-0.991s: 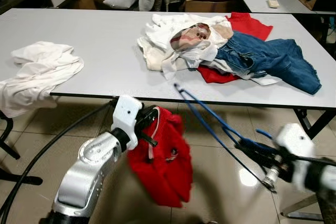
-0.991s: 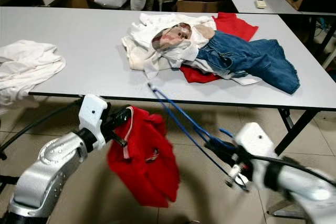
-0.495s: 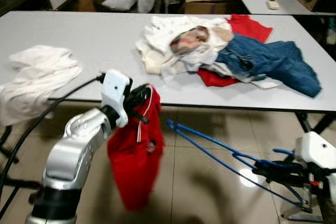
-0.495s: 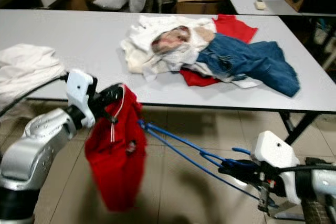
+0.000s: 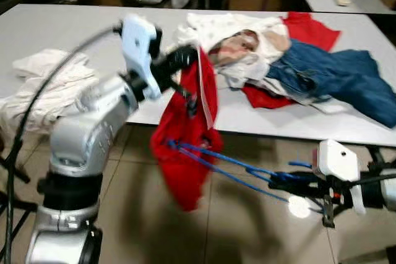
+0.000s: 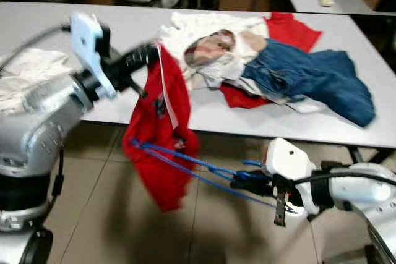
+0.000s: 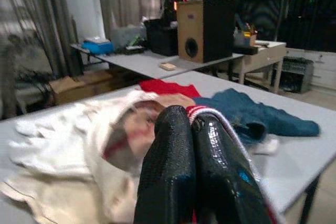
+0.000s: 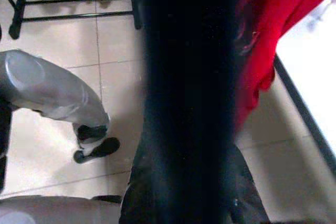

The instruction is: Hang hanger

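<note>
Left eye view, lower right of the frame: the right gripper (image 5: 281, 178) has its fingers closed on the hook end of the blue hanger (image 5: 216, 162), whose thin arms reach up-left into the red garment (image 5: 189, 128). This hanger looks light and a little springy, so I would hold it near the hook. At centre left, the left gripper (image 5: 185, 55) is clamped shut on the soft, limp garment's collar. Behind, the grey table (image 5: 93, 29) carries a clothes pile (image 5: 278, 60).

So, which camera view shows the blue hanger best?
The right eye view: the blue hanger runs whole from the right gripper into the red garment. The left eye view shows likewise; the wrist views show no blue hanger.
</note>
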Controlling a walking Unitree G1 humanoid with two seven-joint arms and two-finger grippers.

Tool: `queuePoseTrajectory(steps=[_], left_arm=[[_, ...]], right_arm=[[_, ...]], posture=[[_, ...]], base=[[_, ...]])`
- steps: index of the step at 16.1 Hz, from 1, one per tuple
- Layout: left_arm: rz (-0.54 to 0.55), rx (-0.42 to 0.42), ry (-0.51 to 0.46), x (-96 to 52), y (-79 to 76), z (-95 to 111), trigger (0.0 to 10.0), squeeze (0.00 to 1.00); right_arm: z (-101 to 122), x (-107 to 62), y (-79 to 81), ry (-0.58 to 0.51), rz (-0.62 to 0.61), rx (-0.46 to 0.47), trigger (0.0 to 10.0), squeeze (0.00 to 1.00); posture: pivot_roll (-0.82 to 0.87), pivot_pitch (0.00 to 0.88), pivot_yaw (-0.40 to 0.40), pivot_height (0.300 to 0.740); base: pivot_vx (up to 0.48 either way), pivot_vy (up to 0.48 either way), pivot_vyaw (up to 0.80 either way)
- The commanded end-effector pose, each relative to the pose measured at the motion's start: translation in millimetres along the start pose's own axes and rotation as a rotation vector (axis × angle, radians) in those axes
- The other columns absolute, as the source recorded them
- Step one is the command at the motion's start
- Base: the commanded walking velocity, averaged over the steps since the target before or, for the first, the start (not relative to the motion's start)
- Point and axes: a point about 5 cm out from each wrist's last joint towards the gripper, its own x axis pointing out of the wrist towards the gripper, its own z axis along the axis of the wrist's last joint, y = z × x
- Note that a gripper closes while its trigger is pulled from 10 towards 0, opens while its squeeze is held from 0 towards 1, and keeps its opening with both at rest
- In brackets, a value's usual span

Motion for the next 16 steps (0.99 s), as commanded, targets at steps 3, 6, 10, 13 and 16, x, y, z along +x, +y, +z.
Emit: queuePoseTrajectory(steps=[3, 6, 10, 13, 16], left_arm=[[0.037, 0.046, -0.021, -5.3, 17.4, 16, 10.0, 0.00], [0.007, 0.033, -0.082, 1.8, 14.9, 35, 10.0, 0.00], [-0.055, 0.051, -0.124, 13.5, 5.7, 54, 10.0, 0.00], [-0.091, 0.051, -0.141, 18.4, -1.6, 58, 10.0, 0.00], [-0.124, 0.055, -0.190, 22.2, -2.8, 73, 10.0, 0.00]], right_arm=[[1, -2.7, -8.8, 0.019, -0.012, -0.022, 10.0, 0.00], [7, 14.1, -20.1, 0.020, -0.046, -0.065, 10.0, 0.00], [17, 28.1, -41.5, 0.001, -0.126, -0.107, 10.0, 0.00], [26, 35.3, -49.5, -0.008, -0.137, -0.129, 10.0, 0.00], [47, 39.6, -90.4, -0.001, -0.320, -0.206, 10.0, 0.00]], posture=[[0.05, 0.000, 0.060, 0.740], [0.06, 0.000, 0.056, 0.740], [0.08, 0.000, 0.037, 0.740], [0.07, 0.000, 0.040, 0.740], [0.06, 0.000, 0.042, 0.740]], base=[[0.372, 0.000, 0.00], [0.370, 0.000, 0.00], [0.374, 0.000, 0.00], [0.380, 0.000, 0.00], [0.375, 0.000, 0.00]])
